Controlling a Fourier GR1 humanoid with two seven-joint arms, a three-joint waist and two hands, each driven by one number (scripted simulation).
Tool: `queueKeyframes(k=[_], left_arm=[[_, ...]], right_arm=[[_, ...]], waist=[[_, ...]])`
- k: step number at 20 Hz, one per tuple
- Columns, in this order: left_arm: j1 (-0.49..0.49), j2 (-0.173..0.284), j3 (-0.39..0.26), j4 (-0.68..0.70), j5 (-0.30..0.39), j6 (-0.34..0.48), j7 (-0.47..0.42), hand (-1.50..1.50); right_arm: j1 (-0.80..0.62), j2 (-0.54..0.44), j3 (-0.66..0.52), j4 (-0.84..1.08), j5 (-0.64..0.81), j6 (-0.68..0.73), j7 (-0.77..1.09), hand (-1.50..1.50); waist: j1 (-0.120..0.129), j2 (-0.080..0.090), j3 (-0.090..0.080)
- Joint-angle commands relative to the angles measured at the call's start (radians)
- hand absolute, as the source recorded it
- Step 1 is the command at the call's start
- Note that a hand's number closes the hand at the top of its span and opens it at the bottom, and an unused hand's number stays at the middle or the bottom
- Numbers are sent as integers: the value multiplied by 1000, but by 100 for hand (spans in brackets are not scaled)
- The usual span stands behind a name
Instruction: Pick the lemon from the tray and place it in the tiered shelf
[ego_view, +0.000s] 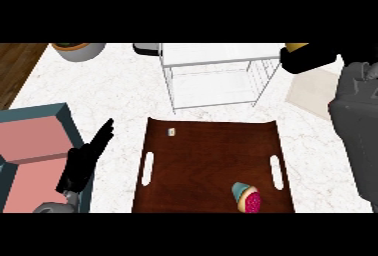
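Gripping the lemon (297, 47), our right hand (314, 61) curls round it at the shelf's (214, 62) three o'clock. Our left hand (85, 160) rests straight-fingered at the tray's (210, 165) nine o'clock.

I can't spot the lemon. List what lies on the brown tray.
On the tray only a small pale item near its far left corner and a pink-faced donut-like piece near its near right corner show. No lemon is visible on it; nothing covers the tray.
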Motion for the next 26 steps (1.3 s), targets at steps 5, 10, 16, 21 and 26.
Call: queueKeyframes(k=[5,10,16,21,26], left_arm=[[-12,-27,-5,6,-30,15,-10,0],[-33,15,38,47,-1,-41,-24,0],[-32,-15,11,38,-32,-20,-32,0],[-21,-14,4,-13,-23,-30,4,0],[-25,-16,-6,-9,-23,-40,-3,0]], right_arm=[[-180,36,-37,479,59,-157,-221,150],[-334,72,-60,718,53,-167,-308,150],[-400,124,-92,994,77,-269,-392,150],[-381,149,-167,1048,4,-276,-467,150],[-373,218,-436,997,-260,-336,-433,-150]], waist=[[7,5,0],[10,6,0],[26,14,0],[34,16,1],[53,25,6]])
